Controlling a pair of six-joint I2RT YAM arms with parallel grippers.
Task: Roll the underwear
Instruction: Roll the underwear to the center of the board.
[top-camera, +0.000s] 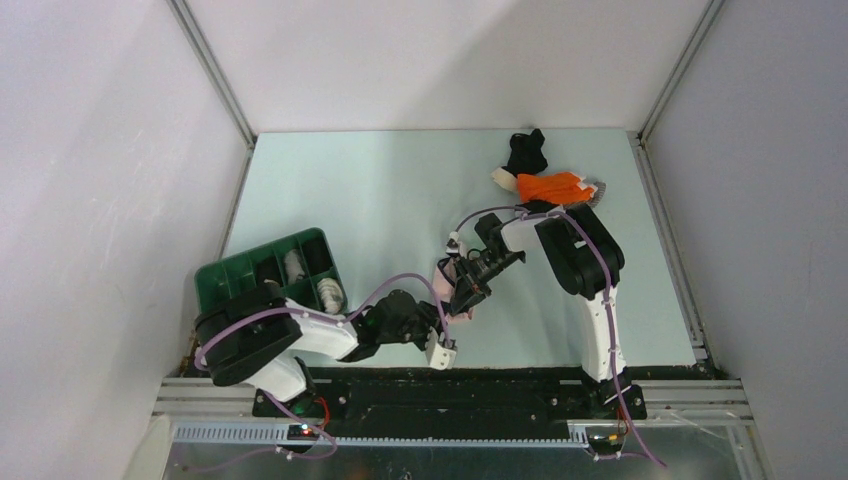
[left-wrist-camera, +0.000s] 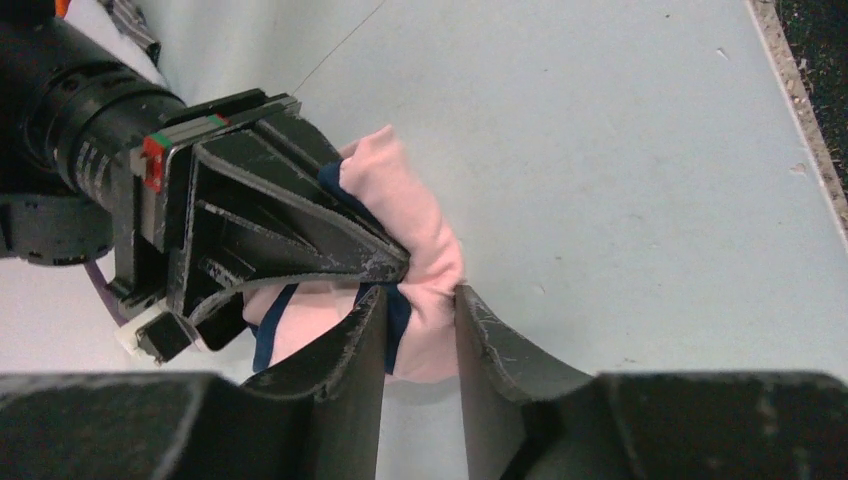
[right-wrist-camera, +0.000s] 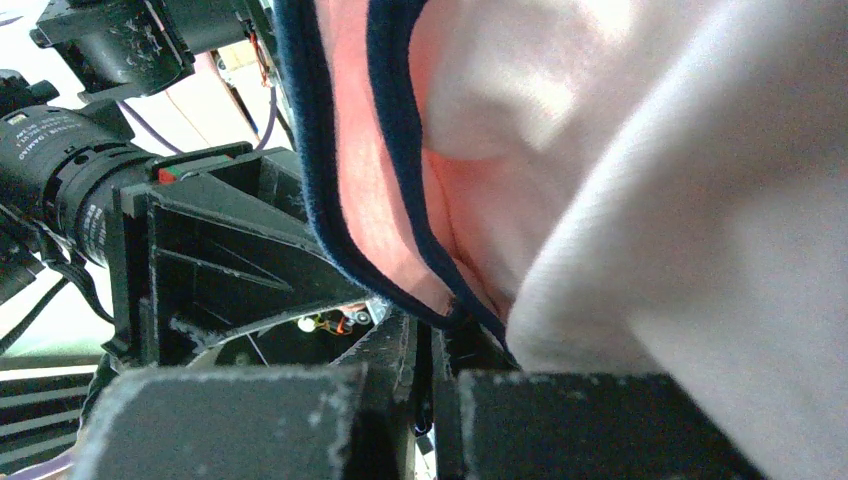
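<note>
Pink underwear, clamped by the closed right gripper and straddled by the left gripper, whose hold cannot be told, could be unrolled if tugged apart.

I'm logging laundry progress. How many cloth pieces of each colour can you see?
Pink underwear: 1
Orange underwear: 1
Black underwear: at least 2
White rolls in the green tray: 2
Total: at least 6. A white scrap beside the orange one may be another.
</note>
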